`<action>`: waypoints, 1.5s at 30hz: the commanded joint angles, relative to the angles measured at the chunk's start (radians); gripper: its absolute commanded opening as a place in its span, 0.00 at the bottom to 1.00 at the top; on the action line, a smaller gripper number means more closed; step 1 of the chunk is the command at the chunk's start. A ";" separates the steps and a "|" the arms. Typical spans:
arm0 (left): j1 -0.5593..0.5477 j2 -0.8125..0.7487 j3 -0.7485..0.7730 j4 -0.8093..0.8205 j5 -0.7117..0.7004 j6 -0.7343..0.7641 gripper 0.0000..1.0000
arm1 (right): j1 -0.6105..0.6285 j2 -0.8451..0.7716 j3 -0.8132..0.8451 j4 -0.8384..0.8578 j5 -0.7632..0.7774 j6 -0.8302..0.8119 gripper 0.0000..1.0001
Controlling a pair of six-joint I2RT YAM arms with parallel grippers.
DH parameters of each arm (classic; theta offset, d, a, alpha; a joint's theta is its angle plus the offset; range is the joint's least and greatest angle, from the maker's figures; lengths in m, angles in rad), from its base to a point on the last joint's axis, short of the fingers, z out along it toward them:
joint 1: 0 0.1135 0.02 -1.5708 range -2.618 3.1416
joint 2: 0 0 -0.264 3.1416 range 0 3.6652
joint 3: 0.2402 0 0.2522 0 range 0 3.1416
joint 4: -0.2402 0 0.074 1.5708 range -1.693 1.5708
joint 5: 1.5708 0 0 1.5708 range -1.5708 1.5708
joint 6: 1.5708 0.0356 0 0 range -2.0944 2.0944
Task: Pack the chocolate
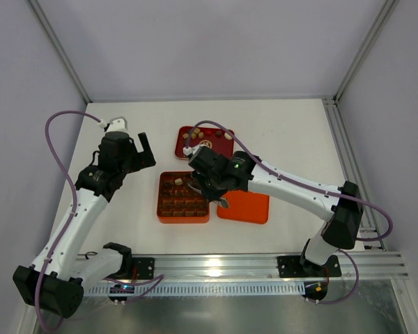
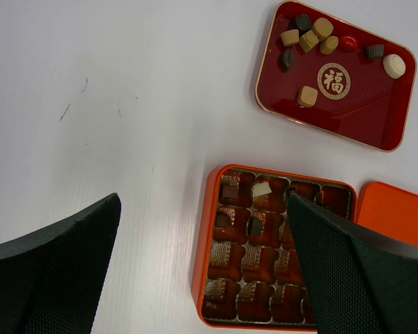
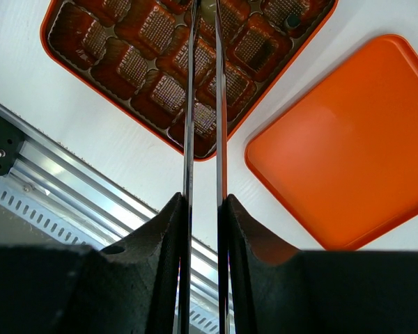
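Chocolate: loose pieces (image 2: 308,38) in brown, tan and cream on the red tray (image 2: 362,118) at the far side of the desk (image 2: 90,83); a few more (image 2: 262,188) seated in the far rows of the orange box (image 2: 200,250), most cells bare.
Lid (image 3: 348,139): flat on the desk, just beside the box.
Right jaws: above the box, long thin fingers (image 3: 188,104) drawn nearly together with a slit between; tips at the frame's edge, so clenched on a piece or not, cannot tell.
Left jaws: spread wide, nothing between them, hanging left of the box.
Step in hand: by the look of it, seating one piece in a cell.
Next move: likely a trip to the tray for another piece; calls for a fine pinch on one small lump without nudging its neighbours, then a straight drop into a bare cell.
Left wrist view best: tray contents and filled cells.
Right wrist view, close up: slit between the fingers, near rows of cells, rail (image 3: 56,181) at the desk's edge.
Overhead view only: both arms at once, right one reaching in to the box.
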 commanded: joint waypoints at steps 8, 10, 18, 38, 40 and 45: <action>0.009 -0.015 -0.006 0.038 -0.001 -0.002 1.00 | 0.007 -0.009 -0.009 0.037 0.013 0.011 0.32; 0.009 -0.018 -0.005 0.039 -0.001 -0.001 1.00 | 0.010 -0.009 -0.012 0.038 0.013 0.010 0.34; 0.009 -0.020 -0.005 0.039 -0.002 -0.001 1.00 | 0.010 -0.003 -0.010 0.037 0.011 0.008 0.35; 0.011 -0.020 -0.006 0.039 -0.004 0.001 1.00 | 0.012 -0.010 0.026 0.014 0.036 0.001 0.37; 0.011 -0.021 -0.005 0.039 -0.004 -0.001 1.00 | 0.012 -0.010 0.034 0.011 0.039 0.001 0.40; 0.009 -0.021 -0.006 0.039 -0.004 -0.001 1.00 | 0.012 -0.013 0.043 0.005 0.045 -0.002 0.40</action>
